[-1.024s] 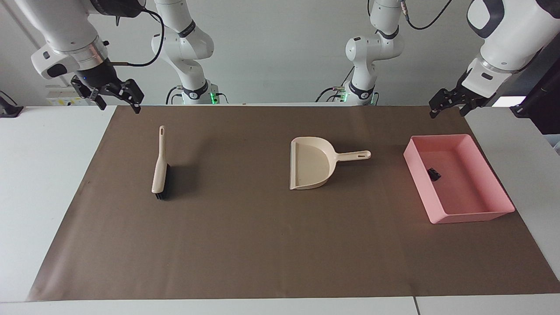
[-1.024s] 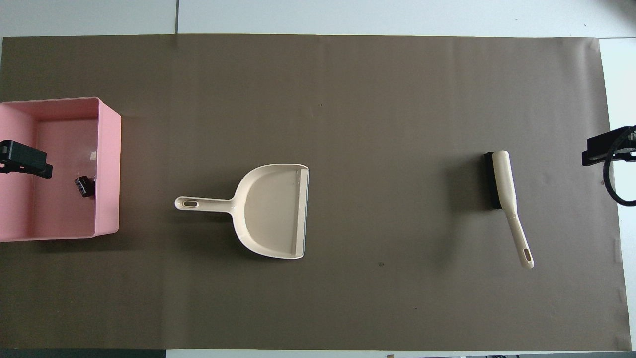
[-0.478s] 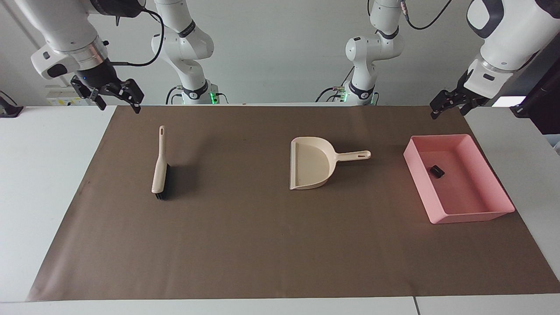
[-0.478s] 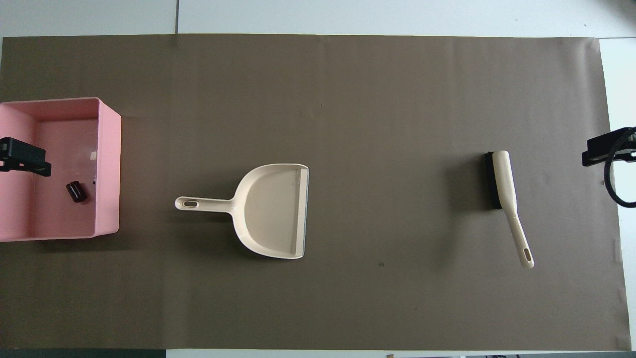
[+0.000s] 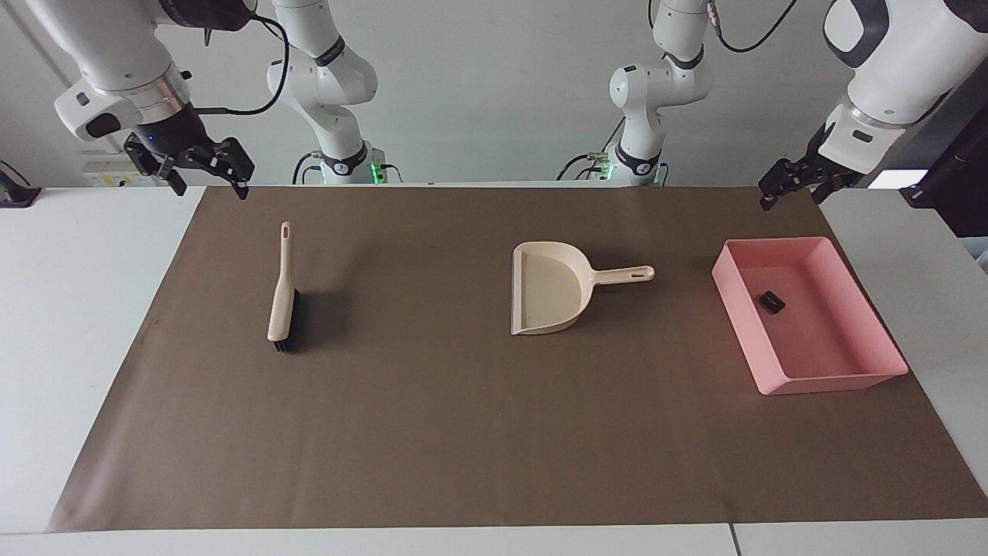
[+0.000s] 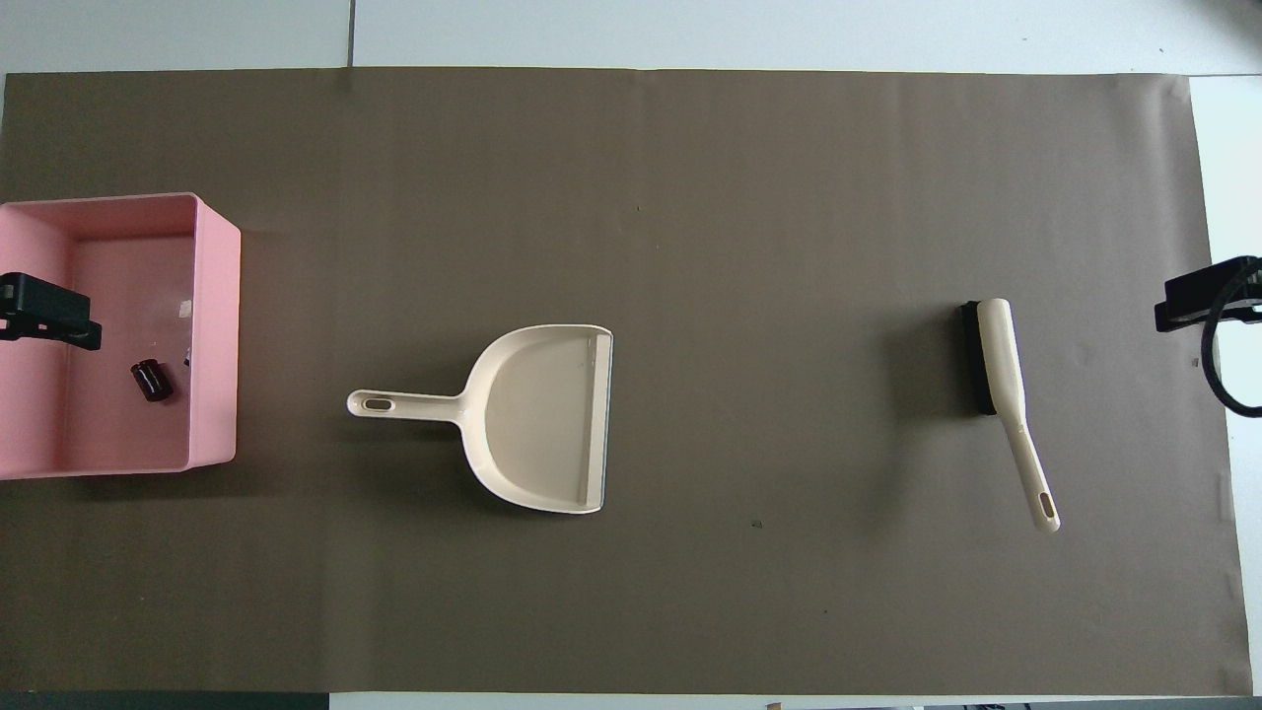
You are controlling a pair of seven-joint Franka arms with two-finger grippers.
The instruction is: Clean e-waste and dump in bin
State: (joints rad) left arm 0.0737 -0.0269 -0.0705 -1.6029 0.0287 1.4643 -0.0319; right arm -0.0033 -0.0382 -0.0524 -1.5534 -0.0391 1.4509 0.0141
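- No legible brand or writing on any item.
- Black e-waste piece (image 5: 771, 301) lies inside the pink bin (image 5: 864, 378) at the left arm's end of the worktop (image 5: 463, 448).
- Overhead alone shows a small pale bit (image 6: 184, 309) on the bin floor; its identity is unclear.
- Left pincer (image 5: 787, 188) and right pincer (image 5: 204, 174) hang raised; both are wide open.
- Dustpan (image 5: 549, 288) and brush (image 5: 282, 289) lie apart, unheld.

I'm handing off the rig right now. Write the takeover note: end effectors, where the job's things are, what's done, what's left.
Left end effector: raised by the pink bin, holding nothing.
Right end effector: raised at its own end of the table, waiting, empty.
Black e-waste piece lies in the bin; a small white-grey bit is in there too.
Dustpan is empty, mid-mat; brush lies toward the right arm's end.
No e-waste shows on the mat. Dumping looks done.
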